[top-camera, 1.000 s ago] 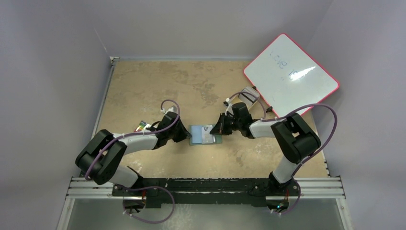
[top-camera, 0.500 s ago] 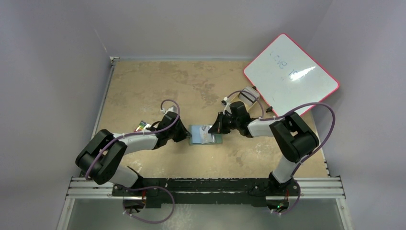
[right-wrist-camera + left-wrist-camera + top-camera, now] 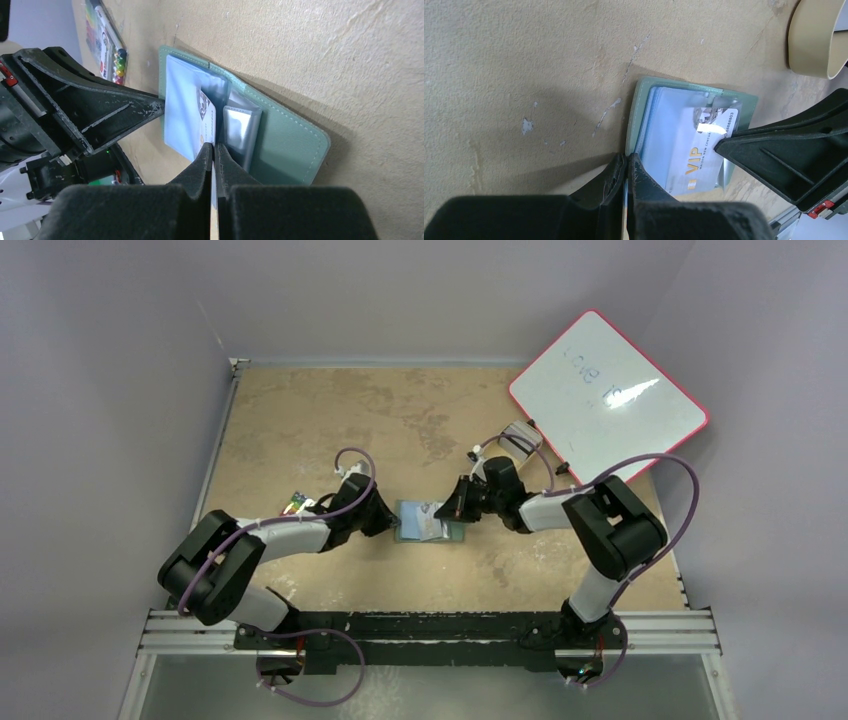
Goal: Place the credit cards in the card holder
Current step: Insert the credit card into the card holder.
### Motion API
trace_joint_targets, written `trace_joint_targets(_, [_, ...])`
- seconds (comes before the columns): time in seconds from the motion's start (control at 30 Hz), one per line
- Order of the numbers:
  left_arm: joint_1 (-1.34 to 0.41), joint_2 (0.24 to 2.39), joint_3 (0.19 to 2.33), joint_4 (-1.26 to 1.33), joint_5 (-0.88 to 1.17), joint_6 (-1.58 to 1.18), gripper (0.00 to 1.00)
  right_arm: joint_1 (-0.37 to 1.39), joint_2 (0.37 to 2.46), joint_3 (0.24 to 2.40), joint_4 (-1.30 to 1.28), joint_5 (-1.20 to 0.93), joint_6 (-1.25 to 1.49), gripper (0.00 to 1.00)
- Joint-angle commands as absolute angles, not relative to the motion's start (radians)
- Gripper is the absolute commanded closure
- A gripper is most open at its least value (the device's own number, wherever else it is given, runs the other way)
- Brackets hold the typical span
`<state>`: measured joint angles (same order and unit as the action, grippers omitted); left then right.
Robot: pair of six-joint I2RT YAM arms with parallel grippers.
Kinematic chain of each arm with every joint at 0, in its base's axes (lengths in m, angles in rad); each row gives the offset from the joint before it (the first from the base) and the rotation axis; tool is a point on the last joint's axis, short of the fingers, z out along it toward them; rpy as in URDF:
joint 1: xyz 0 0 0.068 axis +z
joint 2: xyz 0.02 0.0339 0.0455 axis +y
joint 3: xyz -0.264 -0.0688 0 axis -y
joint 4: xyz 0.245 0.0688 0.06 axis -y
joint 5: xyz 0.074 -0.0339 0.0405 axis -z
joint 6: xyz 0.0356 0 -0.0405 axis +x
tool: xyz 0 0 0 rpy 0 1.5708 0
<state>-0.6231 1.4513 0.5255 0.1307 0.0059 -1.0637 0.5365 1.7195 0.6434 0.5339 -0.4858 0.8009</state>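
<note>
The card holder (image 3: 428,522) lies open, flat on the middle of the table (image 3: 350,410), right between the two arms. The left gripper (image 3: 626,162) is pinched tight on the holder's left edge. On the other side the right gripper (image 3: 214,150) is clenched on a white VIP credit card (image 3: 701,157), held edge-on between its fingers, with the card's far end lying over the holder's clear sleeves (image 3: 240,130).
</note>
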Motion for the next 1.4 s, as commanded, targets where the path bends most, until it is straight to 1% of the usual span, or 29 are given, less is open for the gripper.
trace_joint_targets(0.0, [-0.635,1.418,0.537,0.181,-0.026,-1.093,1.0,0.538,1.676,0.601,0.594,-0.469,0.845,1.0])
trace_joint_targets(0.4, [-0.636,1.42,0.524,0.193,-0.026,-1.102,1.0,0.519,1.642,0.552,0.665,-0.443,0.876,1.0])
trace_joint_targets(0.9, [-0.639,1.44,0.49,0.235,-0.02,-1.106,1.0,0.481,1.699,0.533,0.8,-0.496,0.937,1.0])
trace_joint_targets(1.37, [-0.645,1.451,0.486,0.264,-0.017,-1.125,1.0,0.479,1.754,0.528,0.835,-0.509,0.923,1.0])
